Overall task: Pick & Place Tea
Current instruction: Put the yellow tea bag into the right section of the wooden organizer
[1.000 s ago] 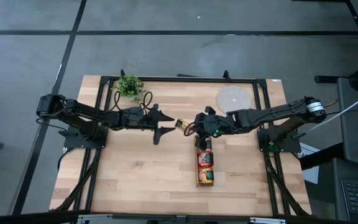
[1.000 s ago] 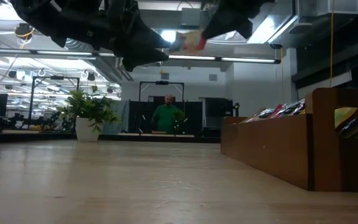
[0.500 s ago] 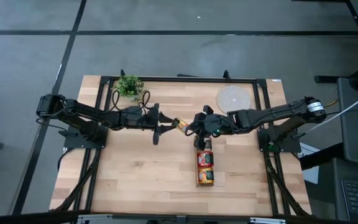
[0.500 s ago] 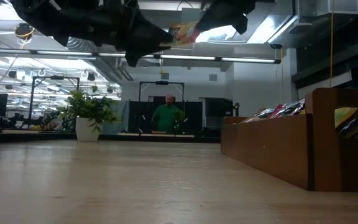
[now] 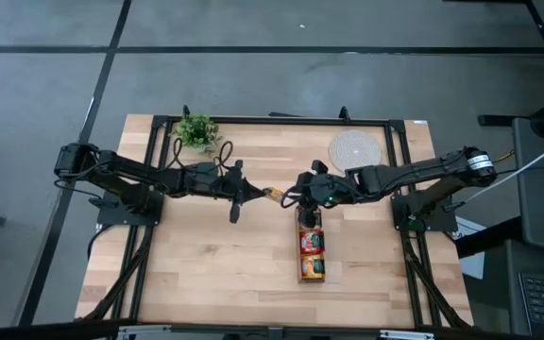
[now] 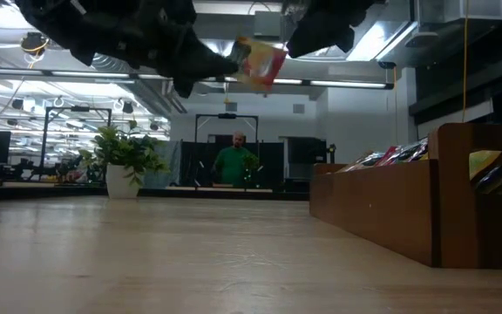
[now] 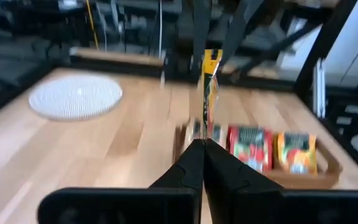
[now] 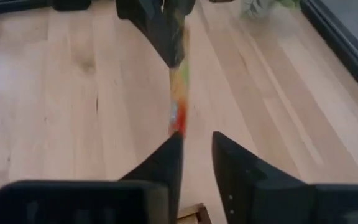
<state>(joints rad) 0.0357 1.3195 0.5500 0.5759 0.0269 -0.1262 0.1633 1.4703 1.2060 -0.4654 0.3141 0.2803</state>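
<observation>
High view: a yellow-orange tea sachet (image 5: pixel 272 195) is being pinched by the left gripper (image 5: pixel 253 194) mid-table, the right gripper (image 5: pixel 296 196) parted narrowly beside it.

Two hands met over the middle of the bench, a sachet held between them.

The left hand (image 5: pixel 250 194) is reached in from the left and the right hand (image 5: pixel 291 197) from the right; the tea sachet (image 5: pixel 272 195) is pinched in the left hand's closed fingers, above the bench (image 5: pixel 206 255), while the right hand's fingers are parted beside it. The tray (image 5: pixel 311 247) is laid just right of centre, running toward the front edge, with sachets stood in its compartments. A plant (image 5: pixel 196 131) is set at the back left and a round mat (image 5: pixel 355 149) at the back right.
</observation>
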